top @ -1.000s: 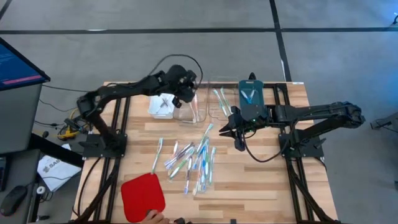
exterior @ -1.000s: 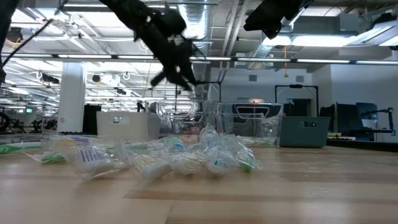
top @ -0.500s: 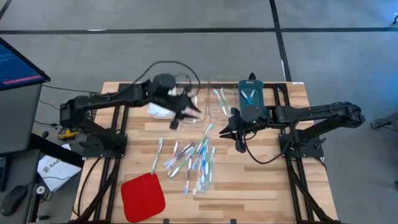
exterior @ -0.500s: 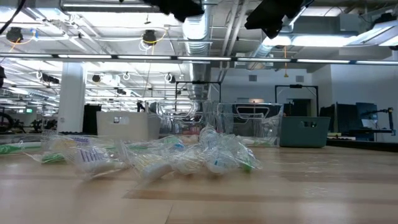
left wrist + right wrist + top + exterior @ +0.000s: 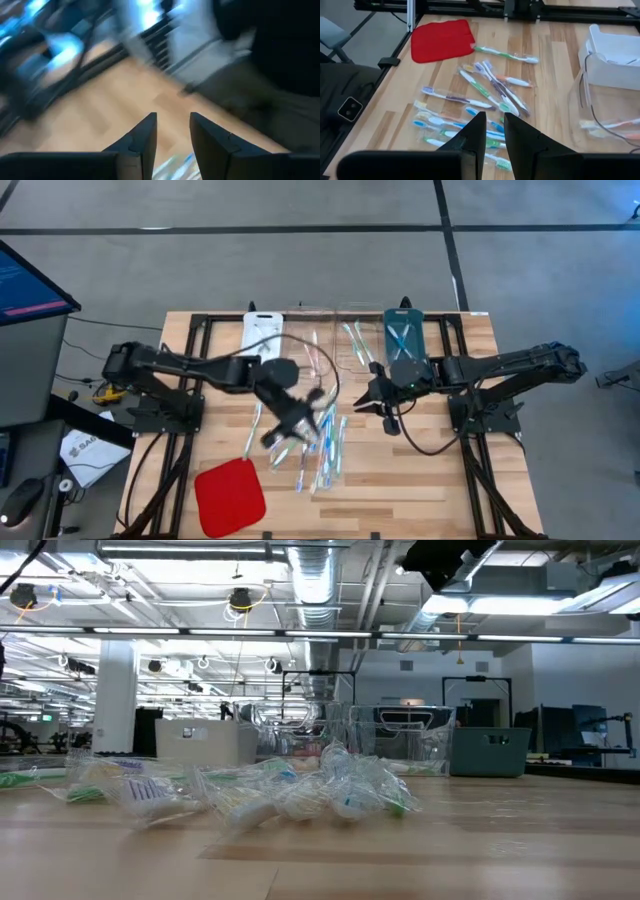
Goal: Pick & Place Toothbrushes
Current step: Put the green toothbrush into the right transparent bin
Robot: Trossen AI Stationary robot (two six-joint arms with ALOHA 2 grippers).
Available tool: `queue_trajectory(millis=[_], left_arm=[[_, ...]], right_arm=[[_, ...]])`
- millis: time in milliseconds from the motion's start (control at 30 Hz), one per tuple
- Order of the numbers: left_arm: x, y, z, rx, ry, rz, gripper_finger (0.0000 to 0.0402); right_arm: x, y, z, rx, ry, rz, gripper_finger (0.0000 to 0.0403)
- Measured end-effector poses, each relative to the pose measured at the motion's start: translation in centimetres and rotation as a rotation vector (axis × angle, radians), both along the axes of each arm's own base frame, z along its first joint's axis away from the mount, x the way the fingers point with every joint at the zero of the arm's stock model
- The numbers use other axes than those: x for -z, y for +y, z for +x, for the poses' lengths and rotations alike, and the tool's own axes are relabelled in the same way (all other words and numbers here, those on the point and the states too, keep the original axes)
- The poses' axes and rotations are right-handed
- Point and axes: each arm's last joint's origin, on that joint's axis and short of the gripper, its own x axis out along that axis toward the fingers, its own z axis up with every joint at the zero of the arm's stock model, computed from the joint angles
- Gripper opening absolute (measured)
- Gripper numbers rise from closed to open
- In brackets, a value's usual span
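Note:
Several wrapped toothbrushes lie in a loose pile on the wooden table; the right wrist view shows the same toothbrushes. A few more toothbrushes lie in the clear trays at the far middle. My left gripper hangs above the pile's far edge, its fingers apart and nothing between them. My right gripper hovers right of the pile. Its fingers stand a narrow gap apart and are empty.
A red square pad lies at the near left. A white tray and clear trays stand along the far edge. A dark teal tray is behind my right gripper. Bare wood lies near and right of the pile.
My left gripper has swung from above the far clear tray toward the table's near edge, rolling as it went. It now hangs over the pile, and its view is blurred by the motion. The toothbrushes have not moved.

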Motion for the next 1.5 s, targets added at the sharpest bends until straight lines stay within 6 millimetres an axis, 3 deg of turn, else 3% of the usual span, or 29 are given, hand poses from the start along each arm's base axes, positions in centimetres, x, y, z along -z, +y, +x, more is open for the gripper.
queue_trajectory(millis=[167,267,433,567,700,833,1233,1500], left_arm=[[-1.2,-1.5,-0.5,0.379,-0.129,-0.15,0.0108],[-0.8,-1.5,-0.5,0.456,-0.193,-0.184,0.0108],[1.3,-0.2,-0.1,0.377,-0.255,-0.237,0.0108],[3.2,1.4,-0.2,0.207,-0.321,-0.301,0.0108],[4.2,3.1,-0.7,0.014,-0.42,-0.377,0.0108],[4.6,4.0,-1.6,-0.053,-0.51,-0.438,0.0108],[4.5,0.4,-2.2,0.067,-0.523,-0.478,0.0108],[2.3,-1.3,-3.8,0.143,-0.563,-0.541,0.0108]], right_arm=[[-0.1,0.0,0.1,0.012,-0.008,0.019,0.0064],[-0.1,0.0,0.1,0.019,-0.01,0.031,0.0063],[-0.1,0.0,0.1,0.019,-0.011,0.031,0.0063],[-0.1,0.0,0.1,0.019,-0.011,0.031,0.0063],[-0.1,0.0,0.1,0.019,-0.011,0.031,0.0063],[-0.1,0.0,0.1,0.017,-0.012,0.027,0.0063],[-0.1,0.0,0.1,0.013,-0.013,0.022,0.0063],[-0.3,0.0,0.2,0.013,-0.035,0.025,0.0063]])
